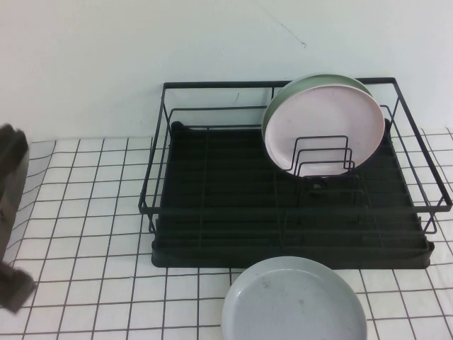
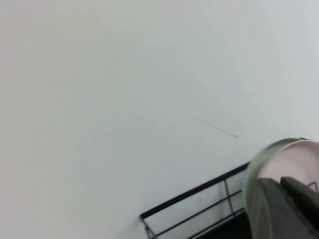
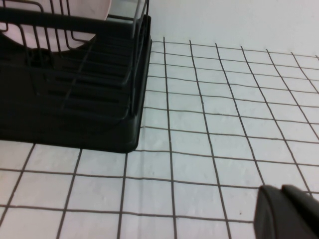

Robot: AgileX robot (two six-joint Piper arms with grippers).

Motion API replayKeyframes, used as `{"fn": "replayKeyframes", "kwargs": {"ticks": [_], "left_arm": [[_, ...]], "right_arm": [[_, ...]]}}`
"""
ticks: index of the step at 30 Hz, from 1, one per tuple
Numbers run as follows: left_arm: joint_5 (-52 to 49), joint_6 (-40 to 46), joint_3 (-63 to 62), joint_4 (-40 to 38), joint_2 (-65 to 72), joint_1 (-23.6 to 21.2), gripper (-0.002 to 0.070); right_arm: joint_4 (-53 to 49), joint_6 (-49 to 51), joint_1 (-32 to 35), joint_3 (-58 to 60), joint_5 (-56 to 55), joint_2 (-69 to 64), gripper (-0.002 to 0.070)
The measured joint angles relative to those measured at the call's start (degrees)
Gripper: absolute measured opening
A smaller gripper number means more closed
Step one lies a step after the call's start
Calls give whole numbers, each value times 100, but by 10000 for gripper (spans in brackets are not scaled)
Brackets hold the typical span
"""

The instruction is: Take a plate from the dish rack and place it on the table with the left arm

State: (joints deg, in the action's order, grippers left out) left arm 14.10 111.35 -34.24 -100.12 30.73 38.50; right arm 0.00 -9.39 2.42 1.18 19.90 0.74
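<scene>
The pale grey plate (image 1: 294, 301) lies flat on the white gridded table (image 1: 85, 212), just in front of the black dish rack (image 1: 212, 255). Nothing holds it. My left arm (image 1: 10, 205) shows as a dark blurred shape at the table's far left edge, well away from the plate. In the left wrist view the left gripper (image 2: 281, 186) is shut and empty, raised and facing the wall and the rack's back rail (image 2: 199, 191). My right gripper (image 3: 281, 191) is shut and empty, low over the table to the right of the rack (image 3: 75, 99).
A pink plate (image 1: 325, 120) stands upright in the rack's dividers at the back right, with a pale green plate (image 1: 311, 79) behind it. Both show in the left wrist view, the pink plate (image 2: 294, 159) and the green rim (image 2: 259, 164). A white wall lies behind.
</scene>
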Motion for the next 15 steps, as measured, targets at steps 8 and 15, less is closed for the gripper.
{"fn": "replayKeyframes", "kwargs": {"ticks": [8, 15], "left_arm": [[-1617, -89, 463, 33, -236, 0, -2], [-1641, 571, 479, 76, -270, 0, -2]], "right_arm": [[0, 0, 0, 0, 0, 0, -3], [0, 0, 0, 0, 0, 0, -3]]}}
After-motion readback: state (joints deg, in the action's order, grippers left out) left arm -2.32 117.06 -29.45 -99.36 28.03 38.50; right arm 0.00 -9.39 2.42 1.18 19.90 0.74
